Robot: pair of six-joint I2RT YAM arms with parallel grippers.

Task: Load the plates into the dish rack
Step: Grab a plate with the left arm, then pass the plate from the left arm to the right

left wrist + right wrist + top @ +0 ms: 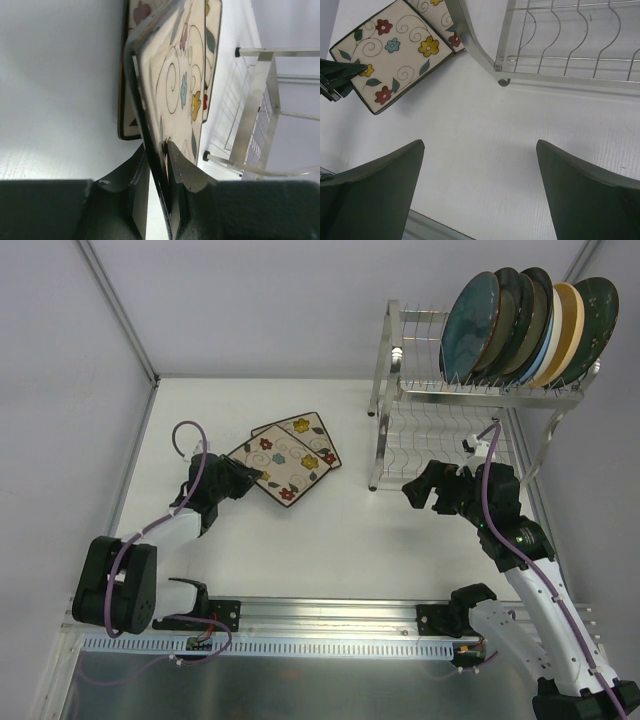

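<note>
Cream square plates point(283, 468) bear red, yellow and blue flowers.

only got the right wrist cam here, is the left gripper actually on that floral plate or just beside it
observer: on it. the left wrist view shows the left gripper with a finger on each side of the rim of the top floral plate.
operator: anything on the rack's upper shelf, i only see bottom wires
observer: yes, the upper shelf of the dish rack holds a row of round plates standing on edge.
operator: room left up there
observer: the slots at that shelf's left end stand free.
</note>
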